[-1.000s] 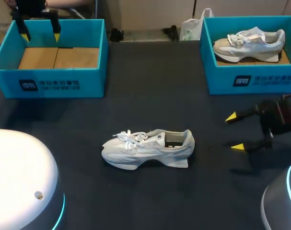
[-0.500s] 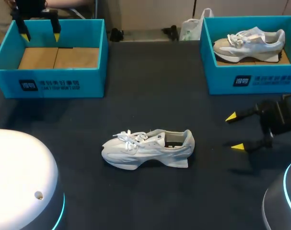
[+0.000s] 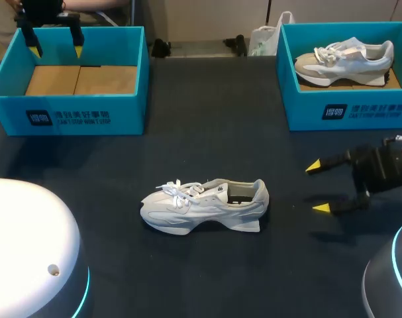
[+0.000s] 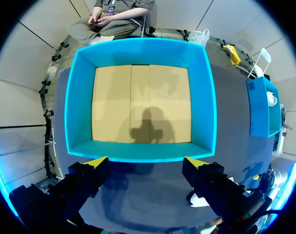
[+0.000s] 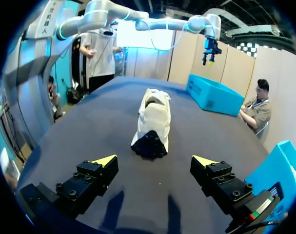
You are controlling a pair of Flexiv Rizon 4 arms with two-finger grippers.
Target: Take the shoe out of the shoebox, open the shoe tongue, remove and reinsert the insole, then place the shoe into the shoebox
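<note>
A white sneaker (image 3: 204, 205) lies on its sole in the middle of the dark table, toe to the left, heel to the right. My right gripper (image 3: 315, 187) stands open just above the table, right of the heel and pointing at it; in its wrist view the sneaker (image 5: 152, 122) lies ahead of the open gripper (image 5: 156, 159), heel nearest. My left gripper (image 3: 55, 42) hangs open high over the empty teal shoebox (image 3: 68, 119) at the back left. From the left wrist the shoebox (image 4: 140, 48) shows its bare cardboard floor below the open gripper (image 4: 146, 160).
A second teal box (image 3: 350, 112) at the back right holds another pale sneaker (image 3: 345, 58). A white plastic bag (image 3: 261, 40) sits at the table's far edge beside it. White rounded arm bases fill the near left and near right corners.
My right gripper has shifted a little to the left and nearer the front, toward the sneaker's heel. The left arm and the sneaker have stayed put.
</note>
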